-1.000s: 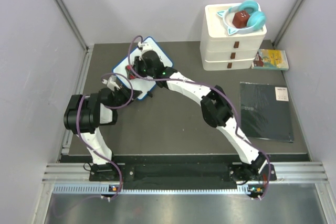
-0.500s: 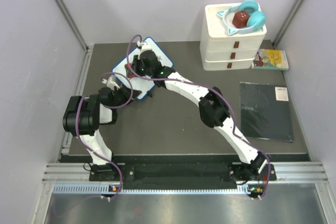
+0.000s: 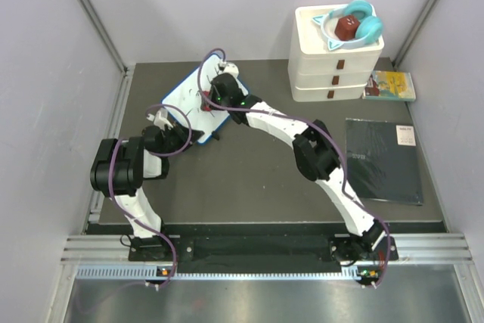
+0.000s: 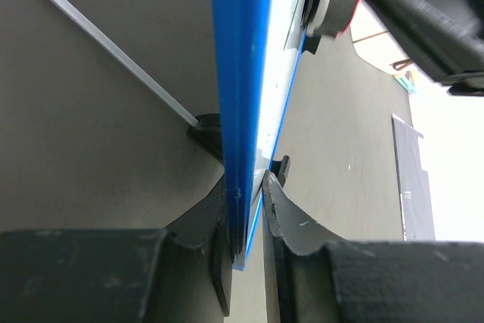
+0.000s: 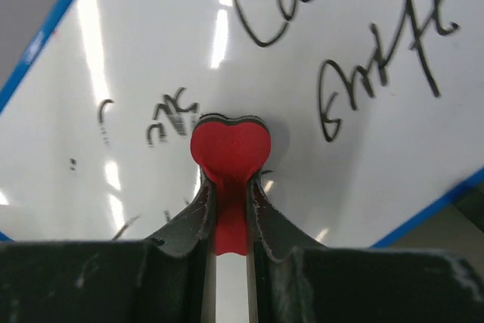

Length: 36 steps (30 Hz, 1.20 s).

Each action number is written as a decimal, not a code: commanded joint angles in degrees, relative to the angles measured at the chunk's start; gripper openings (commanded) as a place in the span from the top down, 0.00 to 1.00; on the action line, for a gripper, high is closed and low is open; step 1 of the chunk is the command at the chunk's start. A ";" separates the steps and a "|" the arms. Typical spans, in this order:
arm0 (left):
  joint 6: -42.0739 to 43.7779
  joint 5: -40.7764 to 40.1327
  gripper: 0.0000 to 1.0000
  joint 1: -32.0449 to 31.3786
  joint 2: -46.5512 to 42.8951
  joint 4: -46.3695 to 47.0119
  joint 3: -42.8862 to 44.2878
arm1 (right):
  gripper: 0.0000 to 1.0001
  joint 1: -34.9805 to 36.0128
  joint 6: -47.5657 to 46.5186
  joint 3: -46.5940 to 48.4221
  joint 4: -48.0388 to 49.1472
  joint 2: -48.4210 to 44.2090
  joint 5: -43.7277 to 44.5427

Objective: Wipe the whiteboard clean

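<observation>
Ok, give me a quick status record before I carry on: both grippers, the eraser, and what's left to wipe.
left gripper: shut on the blue-framed edge of the whiteboard, steadying it
right gripper: shut on the red heart-shaped eraser
eraser contact: appears to sit against the white face, in the lower middle of the right wrist view
writing left: black handwriting above and right of the eraser; fainter smudged marks to its left
task state: not finished, most of the writing is unwiped

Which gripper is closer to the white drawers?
Right. The right gripper is over the whiteboard, left of the drawers; the left gripper clamps its near edge, farther off.
</observation>
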 commanded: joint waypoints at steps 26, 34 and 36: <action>1.32 0.83 0.94 0.07 0.03 -6.08 -0.58 | 1.00 9.31 11.18 -16.03 0.14 -2.07 -3.34; 1.32 1.09 0.94 0.08 0.03 -5.91 -0.67 | 1.00 2.20 17.43 -26.05 3.47 -5.67 -4.39; 1.31 1.01 0.94 0.16 0.03 -5.91 -0.67 | 1.00 1.31 18.05 -27.91 2.95 -6.37 -4.13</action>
